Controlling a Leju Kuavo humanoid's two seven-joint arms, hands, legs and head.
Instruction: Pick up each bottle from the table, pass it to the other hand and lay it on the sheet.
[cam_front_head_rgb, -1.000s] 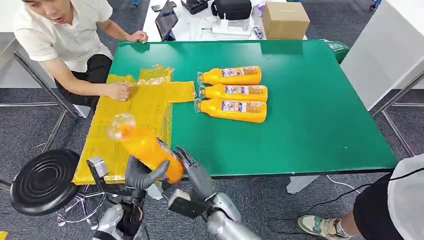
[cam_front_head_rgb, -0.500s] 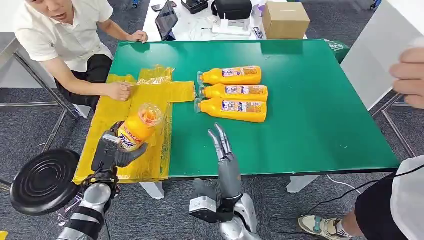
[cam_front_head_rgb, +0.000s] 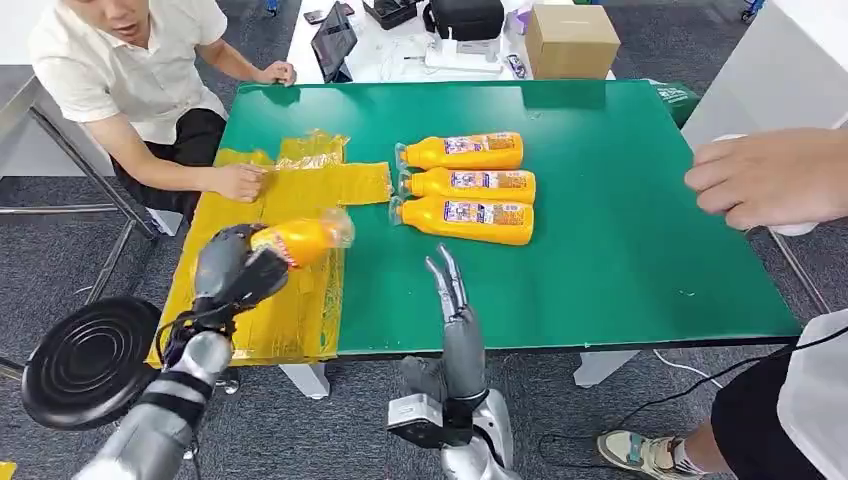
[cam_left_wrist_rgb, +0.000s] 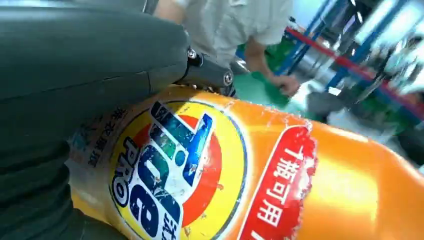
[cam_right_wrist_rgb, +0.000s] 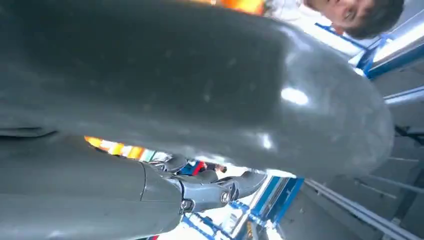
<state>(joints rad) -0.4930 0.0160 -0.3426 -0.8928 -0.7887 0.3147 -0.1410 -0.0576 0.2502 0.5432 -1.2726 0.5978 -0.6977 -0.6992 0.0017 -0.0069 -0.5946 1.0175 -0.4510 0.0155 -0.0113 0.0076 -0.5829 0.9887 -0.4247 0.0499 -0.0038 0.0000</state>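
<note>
Left hand (cam_front_head_rgb: 235, 272): your fingers grip the orange bottle (cam_front_head_rgb: 305, 238) on its side above the yellow sheet (cam_front_head_rgb: 275, 230) | right hand (cam_front_head_rgb: 452, 300): fingers straight, empty | three bottles (cam_front_head_rgb: 465, 187) on table (cam_front_head_rgb: 620, 250)

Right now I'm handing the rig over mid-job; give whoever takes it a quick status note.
Left hand: grips an orange plastic detergent bottle, held on its side above the yellow plastic sheet, not yet laid down.
Right hand: holds nothing, fingers straight, over the near edge of the green table.
Three more orange bottles lie side by side on the table, beside the sheet.
A person's hand rests on the sheet.
Done: pickup and handover of this bottle.
Left: lay it down, then the other three.
</note>
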